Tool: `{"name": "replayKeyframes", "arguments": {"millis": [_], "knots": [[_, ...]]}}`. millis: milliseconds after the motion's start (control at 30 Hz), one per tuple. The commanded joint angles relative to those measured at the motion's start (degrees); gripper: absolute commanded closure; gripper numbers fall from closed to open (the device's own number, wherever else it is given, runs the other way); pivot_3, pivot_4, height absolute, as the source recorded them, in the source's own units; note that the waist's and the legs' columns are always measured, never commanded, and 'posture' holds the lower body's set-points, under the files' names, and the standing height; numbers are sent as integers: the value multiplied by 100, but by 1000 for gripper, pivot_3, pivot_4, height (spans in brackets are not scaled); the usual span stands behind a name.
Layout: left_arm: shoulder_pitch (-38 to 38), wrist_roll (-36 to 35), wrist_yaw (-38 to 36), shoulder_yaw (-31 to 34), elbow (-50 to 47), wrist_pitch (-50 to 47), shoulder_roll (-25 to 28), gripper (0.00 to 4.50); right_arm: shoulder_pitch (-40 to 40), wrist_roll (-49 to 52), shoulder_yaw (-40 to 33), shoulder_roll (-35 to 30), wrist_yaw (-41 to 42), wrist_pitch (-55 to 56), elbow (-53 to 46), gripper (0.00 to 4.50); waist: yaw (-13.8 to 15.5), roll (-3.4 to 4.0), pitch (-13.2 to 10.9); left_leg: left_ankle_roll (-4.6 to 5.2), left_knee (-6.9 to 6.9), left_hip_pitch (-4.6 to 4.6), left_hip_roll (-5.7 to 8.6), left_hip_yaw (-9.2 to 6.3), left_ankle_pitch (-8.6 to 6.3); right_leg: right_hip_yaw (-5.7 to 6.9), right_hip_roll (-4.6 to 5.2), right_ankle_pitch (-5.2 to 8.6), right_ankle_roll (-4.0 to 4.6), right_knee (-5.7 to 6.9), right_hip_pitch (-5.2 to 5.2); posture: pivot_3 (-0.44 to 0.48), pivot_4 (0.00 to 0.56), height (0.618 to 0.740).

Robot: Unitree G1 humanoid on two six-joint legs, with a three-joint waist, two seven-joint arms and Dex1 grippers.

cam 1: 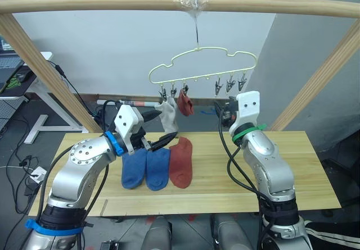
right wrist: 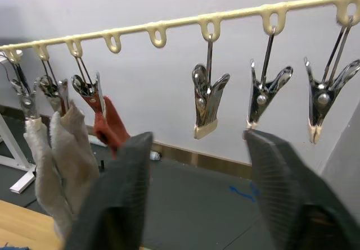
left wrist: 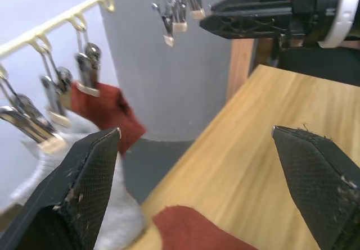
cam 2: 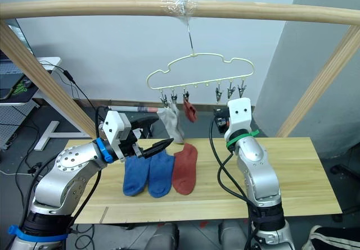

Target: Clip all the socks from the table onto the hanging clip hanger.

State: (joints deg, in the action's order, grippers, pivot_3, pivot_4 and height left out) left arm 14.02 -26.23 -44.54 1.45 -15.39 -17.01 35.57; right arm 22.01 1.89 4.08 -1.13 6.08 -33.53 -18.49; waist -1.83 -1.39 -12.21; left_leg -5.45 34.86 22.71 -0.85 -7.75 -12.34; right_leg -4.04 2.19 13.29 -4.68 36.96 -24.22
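Three socks (cam 1: 158,167) lie lengthwise near-to-far on table (cam 1: 292,166); left gripper (left wrist: 197,188) wide open and right gripper (right wrist: 197,205) part open, empty, near clip hanger (cam 1: 202,64).

A big frame of round wooden poles (cam 1: 101,3) stood in front of a white wall (cam 1: 112,48). To the right was a grey wall panel (cam 1: 304,53). The floor (cam 1: 22,143) was dark grey. Black cables (cam 1: 25,171) lay on it beside a white power strip (cam 1: 37,175). A white desk (cam 1: 39,101) stood off to the left.
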Motion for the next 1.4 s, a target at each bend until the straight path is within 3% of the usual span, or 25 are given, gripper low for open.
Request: {"name": "replayKeyframes", "arguments": {"millis": [33,667,1400], "knots": [[91,67,41,84,-122,131,-93,0,259,64,-97,110,-127,123,53,2214,1,0,0,0,0,0,0,-1,0,0,0,-1,-2,0,0,66,177,740],[317,-47,206,139,-442,-210,-317,0,1452,161,-479,448,-544,868,2077,2214,0,4,-3,1,0,-1,0,-3,1,1,-2,-10,-8,5,0,86,186,740],[603,-130,417,214,-455,-344,-451,0,1926,207,-349,594,-410,1421,2669,2214,0,5,-4,2,-1,0,0,-6,0,3,-3,-26,7,5,0,92,186,740]]}}
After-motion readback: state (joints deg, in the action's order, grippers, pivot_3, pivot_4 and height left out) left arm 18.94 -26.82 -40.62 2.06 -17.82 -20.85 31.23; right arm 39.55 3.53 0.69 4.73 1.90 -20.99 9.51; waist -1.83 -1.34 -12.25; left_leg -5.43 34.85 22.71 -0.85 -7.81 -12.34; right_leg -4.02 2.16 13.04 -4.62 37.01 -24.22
